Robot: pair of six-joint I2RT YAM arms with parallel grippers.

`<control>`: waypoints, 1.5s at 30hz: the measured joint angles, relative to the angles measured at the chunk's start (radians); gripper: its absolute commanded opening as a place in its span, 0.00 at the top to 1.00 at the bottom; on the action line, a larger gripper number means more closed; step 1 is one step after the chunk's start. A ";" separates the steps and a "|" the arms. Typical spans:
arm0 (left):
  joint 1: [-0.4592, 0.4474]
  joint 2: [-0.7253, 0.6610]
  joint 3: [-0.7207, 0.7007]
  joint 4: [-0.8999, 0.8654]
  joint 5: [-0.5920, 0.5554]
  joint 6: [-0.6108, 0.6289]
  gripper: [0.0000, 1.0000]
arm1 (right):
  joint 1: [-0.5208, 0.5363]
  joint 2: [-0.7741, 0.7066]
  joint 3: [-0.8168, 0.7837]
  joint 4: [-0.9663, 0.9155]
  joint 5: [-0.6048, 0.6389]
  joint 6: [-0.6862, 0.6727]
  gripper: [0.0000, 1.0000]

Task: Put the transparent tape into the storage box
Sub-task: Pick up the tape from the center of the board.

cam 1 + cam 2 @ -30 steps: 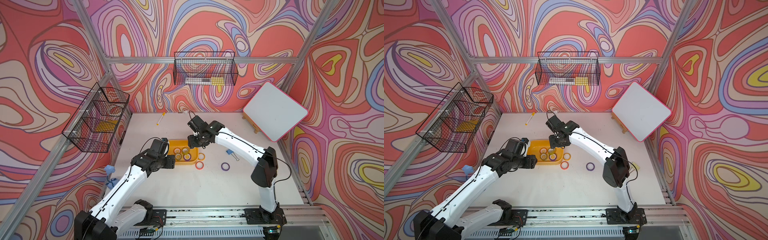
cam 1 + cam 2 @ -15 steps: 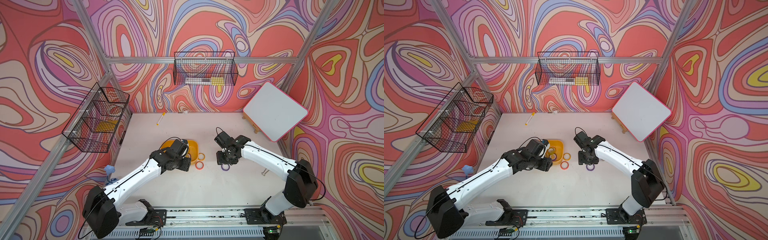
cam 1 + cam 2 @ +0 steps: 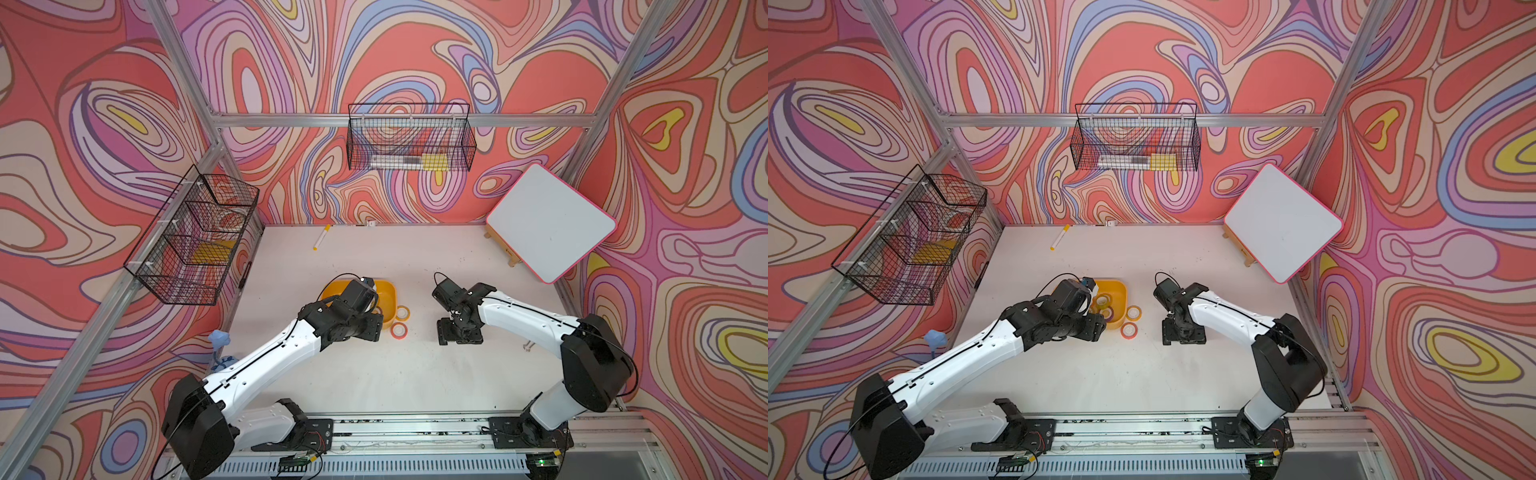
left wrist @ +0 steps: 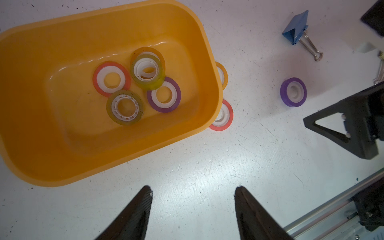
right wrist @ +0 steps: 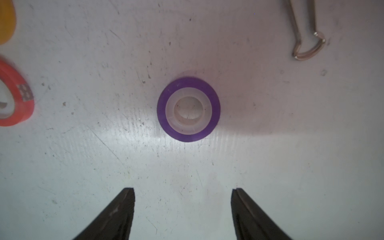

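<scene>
My left gripper (image 4: pixel 193 191) hangs open, empty, by the shallow yellow-orange plastic tray (image 4: pixel 124 153) holding five glossy see-through tape rolls (image 4: pixel 135 81); two more rolls (image 4: pixel 227 116) lie just outside. My right gripper (image 5: pixel 182 190) gapes over the lone purple roll (image 5: pixel 213 93), centred to pinch it.

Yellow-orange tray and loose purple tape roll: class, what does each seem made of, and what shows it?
Shallow yellow-orange tray: probably moulded plastic, glossy; light streaks glint on its floor. Purple tape roll with white core: seemingly tinted film, smooth, around a milky plastic core.
</scene>
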 measured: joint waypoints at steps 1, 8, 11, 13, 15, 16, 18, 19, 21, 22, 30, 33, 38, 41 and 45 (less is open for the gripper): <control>0.005 -0.004 0.000 -0.001 0.001 0.000 0.31 | -0.009 0.015 0.000 0.013 -0.006 -0.001 0.25; 0.056 -0.035 0.000 -0.012 0.011 0.001 0.30 | -0.036 0.077 0.004 0.057 -0.026 -0.009 0.24; 0.074 -0.050 0.000 -0.024 0.015 0.006 0.30 | -0.040 0.082 0.004 0.065 -0.030 -0.010 0.24; 0.078 -0.054 0.000 -0.031 0.016 0.011 0.30 | -0.046 0.084 0.004 0.069 -0.030 -0.010 0.24; 0.078 -0.054 0.000 -0.037 0.018 0.014 0.31 | -0.055 0.084 0.004 0.076 -0.031 -0.010 0.24; 0.078 -0.054 0.000 -0.038 0.021 0.016 0.31 | -0.062 0.084 0.004 0.082 -0.031 -0.010 0.24; 0.078 -0.054 0.000 -0.039 0.026 0.021 0.31 | -0.072 0.088 0.004 0.093 -0.032 -0.010 0.24; 0.078 -0.054 0.000 -0.040 0.027 0.023 0.31 | -0.077 0.093 0.004 0.099 -0.034 -0.010 0.24; 0.078 -0.054 0.000 -0.040 0.030 0.027 0.31 | -0.083 0.106 0.004 0.111 -0.038 -0.010 0.26; 0.078 -0.054 0.000 -0.040 0.030 0.029 0.31 | -0.087 0.117 0.004 0.117 -0.041 -0.010 0.26; 0.078 -0.054 0.000 -0.047 0.031 0.029 0.32 | -0.089 0.168 0.016 0.133 -0.045 -0.014 0.30; 0.078 -0.054 0.000 -0.048 0.031 0.029 0.32 | -0.089 0.169 0.016 0.132 -0.044 -0.017 0.30; 0.078 -0.054 0.003 -0.050 0.031 0.029 0.32 | -0.098 0.171 0.016 0.132 -0.047 -0.018 0.33; 0.078 -0.054 0.008 -0.054 0.031 0.029 0.32 | -0.106 0.175 0.021 0.130 -0.048 -0.022 0.34; 0.078 -0.053 0.008 -0.055 0.031 0.028 0.32 | -0.116 0.182 0.031 0.130 -0.047 -0.029 0.36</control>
